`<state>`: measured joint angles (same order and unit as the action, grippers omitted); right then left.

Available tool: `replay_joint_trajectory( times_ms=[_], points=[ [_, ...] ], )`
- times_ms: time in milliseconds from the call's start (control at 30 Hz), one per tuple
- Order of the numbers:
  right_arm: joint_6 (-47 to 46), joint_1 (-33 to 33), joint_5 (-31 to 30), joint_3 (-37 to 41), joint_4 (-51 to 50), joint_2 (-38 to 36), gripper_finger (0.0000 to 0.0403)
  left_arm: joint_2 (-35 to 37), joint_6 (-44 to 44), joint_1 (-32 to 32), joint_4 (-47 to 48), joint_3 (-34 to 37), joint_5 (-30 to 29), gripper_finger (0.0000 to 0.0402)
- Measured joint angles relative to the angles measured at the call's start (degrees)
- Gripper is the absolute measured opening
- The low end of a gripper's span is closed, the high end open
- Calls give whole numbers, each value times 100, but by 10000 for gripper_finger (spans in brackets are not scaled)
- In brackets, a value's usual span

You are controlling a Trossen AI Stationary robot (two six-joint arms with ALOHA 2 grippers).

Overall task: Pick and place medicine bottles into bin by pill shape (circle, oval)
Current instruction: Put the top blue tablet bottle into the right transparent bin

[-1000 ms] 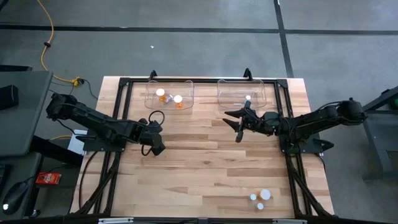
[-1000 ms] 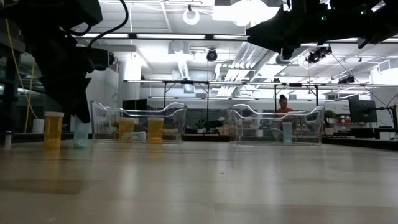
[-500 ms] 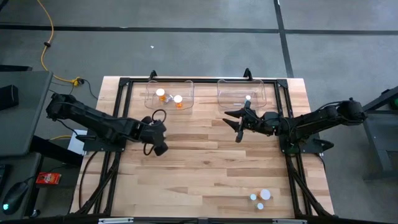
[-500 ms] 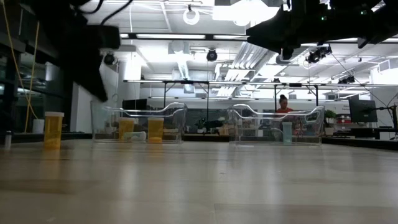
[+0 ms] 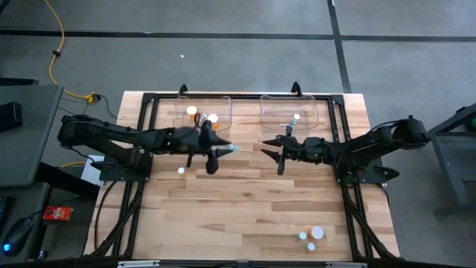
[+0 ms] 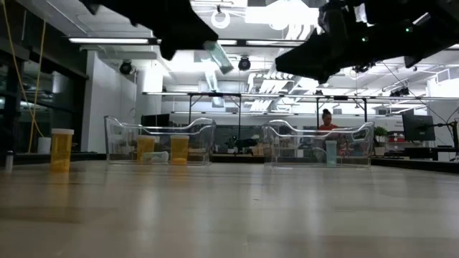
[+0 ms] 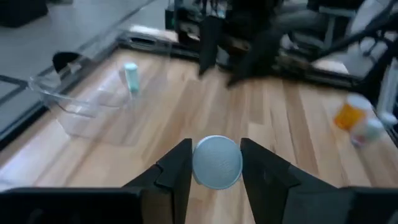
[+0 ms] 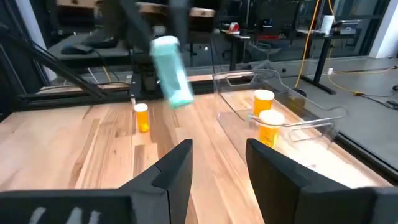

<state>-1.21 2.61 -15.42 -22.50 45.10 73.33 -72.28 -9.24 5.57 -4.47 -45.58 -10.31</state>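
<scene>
My left gripper (image 5: 218,155) is shut on a pale teal medicine bottle (image 5: 227,149), high above the table's middle; the bottle also shows in the low view (image 6: 216,56) and the right wrist view (image 8: 171,70). My right gripper (image 5: 274,154) is open and empty, just right of the bottle and facing it. An orange bottle (image 5: 181,170) stands on its base on the table to the left. The left clear bin (image 5: 202,112) holds orange bottles. The right clear bin (image 5: 288,112) holds one teal bottle (image 5: 296,117). My left gripper pinches the teal bottle's side wall (image 7: 217,163) between its two fingers, near the end that faces the wrist camera. The fingers come from the table's left, slanting down. The bottle is lifted clear and tilted, its free end (image 6: 226,69) pointing down and toward the right arm.
Several small bottles (image 5: 312,234) stand near the table's front right corner. The two bins stand side by side at the far edge inside a black frame (image 5: 149,100). A person (image 6: 327,120) shows far behind the table.
My left gripper has lifted the teal bottle off the table beside the orange bottle, carried it up and toward the table's right, and tipped it from upright to slanted. The orange bottle has stayed where it was.
</scene>
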Motion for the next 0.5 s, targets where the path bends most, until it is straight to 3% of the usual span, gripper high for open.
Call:
replay_joint_trajectory(
  times_ms=[200,500],
  points=[
    [293,0,1,-521,-85,617,142,-567,-77,504,-441,8,569,114],
    [657,2,-174,-1650,-1626,1376,142,-1221,-106,566,-804,9,731,115]
  ],
)
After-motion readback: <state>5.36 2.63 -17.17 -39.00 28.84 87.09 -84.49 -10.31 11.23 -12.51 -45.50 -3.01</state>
